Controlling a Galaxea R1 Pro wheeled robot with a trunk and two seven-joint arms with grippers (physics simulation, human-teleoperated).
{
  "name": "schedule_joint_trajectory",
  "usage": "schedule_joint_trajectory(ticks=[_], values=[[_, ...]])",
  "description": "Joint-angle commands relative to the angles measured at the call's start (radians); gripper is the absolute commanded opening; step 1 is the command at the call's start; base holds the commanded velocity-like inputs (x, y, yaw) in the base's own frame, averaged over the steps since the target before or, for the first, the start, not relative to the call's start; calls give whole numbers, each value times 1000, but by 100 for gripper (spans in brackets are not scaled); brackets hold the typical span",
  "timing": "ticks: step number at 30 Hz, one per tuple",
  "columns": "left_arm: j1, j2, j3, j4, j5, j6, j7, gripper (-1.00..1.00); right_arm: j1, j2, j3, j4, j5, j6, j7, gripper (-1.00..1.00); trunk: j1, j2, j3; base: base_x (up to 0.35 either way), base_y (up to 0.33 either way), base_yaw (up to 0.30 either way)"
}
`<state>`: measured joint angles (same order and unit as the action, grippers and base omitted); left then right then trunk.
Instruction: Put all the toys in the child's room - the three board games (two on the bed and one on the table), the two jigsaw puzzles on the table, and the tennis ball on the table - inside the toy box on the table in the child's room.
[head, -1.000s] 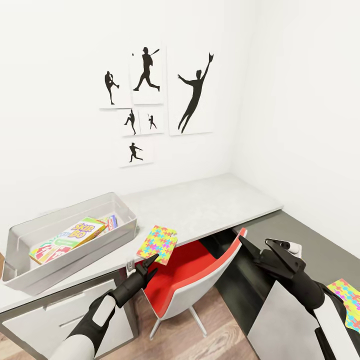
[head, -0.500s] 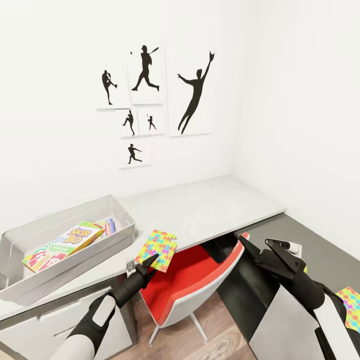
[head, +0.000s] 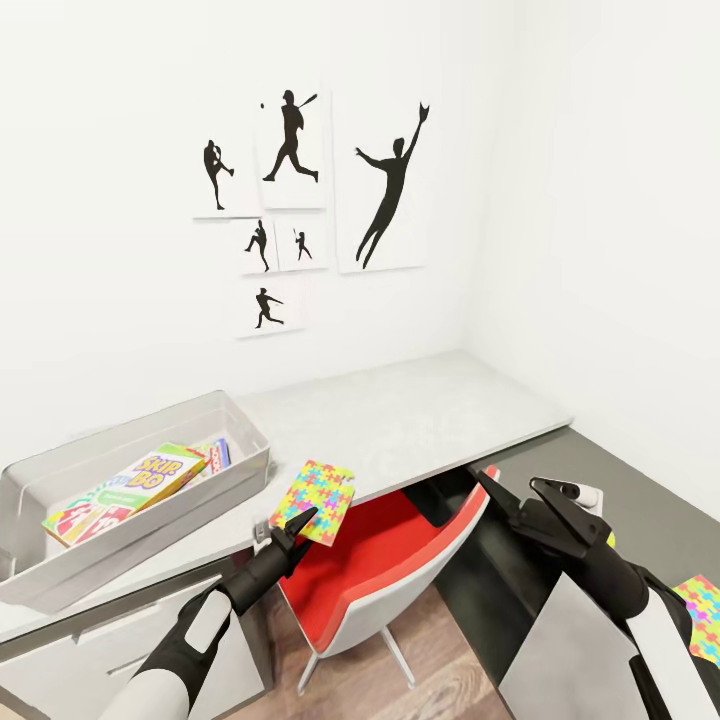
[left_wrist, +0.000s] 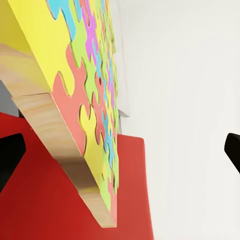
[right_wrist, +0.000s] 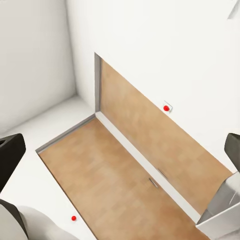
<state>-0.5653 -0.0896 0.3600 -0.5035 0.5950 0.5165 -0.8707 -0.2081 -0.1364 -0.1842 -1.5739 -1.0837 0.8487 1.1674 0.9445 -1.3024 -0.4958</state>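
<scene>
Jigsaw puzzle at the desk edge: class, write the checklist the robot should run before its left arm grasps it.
1. Left end effector open: ok, fingers spread.
2. Jigsaw puzzle within its fingers' span: ok in the left wrist view.
3. Puzzle gripped: not ok, not yet touched.
4. Graspable edge: ok, it overhangs the table above the red chair.
5. Room in toy box: ok, Skip-Bo box lies flat inside.
6. Right end effector clear: ok, open and empty.
</scene>
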Motion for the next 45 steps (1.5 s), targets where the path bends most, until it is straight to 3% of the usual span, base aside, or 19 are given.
schedule_joint_trajectory(ticks=[1,27,28,42,45], values=[[-1,-1,5,0,0,8,-2,100,-1,0,0,0,-4,6,0,100,0,-1,-1,0,0,0],[-1,-1,4,0,-4,10,-1,100,-1,1,0,0,27,7,-2,100,0,-1,-1,0,0,0],[-1,-1,4,0,-5,11,-1,-100,-1,1,0,0,27,7,-2,100,0,-1,-1,0,0,0],[-1,-2,0,-1,-9,10,-11,-100,0,4,2,0,27,6,-2,100,0,-1,-1,0,0,0],[-1,-2,-41,-4,-10,11,-11,-100,0,3,18,0,27,6,-2,100,0,-1,-1,0,0,0]])
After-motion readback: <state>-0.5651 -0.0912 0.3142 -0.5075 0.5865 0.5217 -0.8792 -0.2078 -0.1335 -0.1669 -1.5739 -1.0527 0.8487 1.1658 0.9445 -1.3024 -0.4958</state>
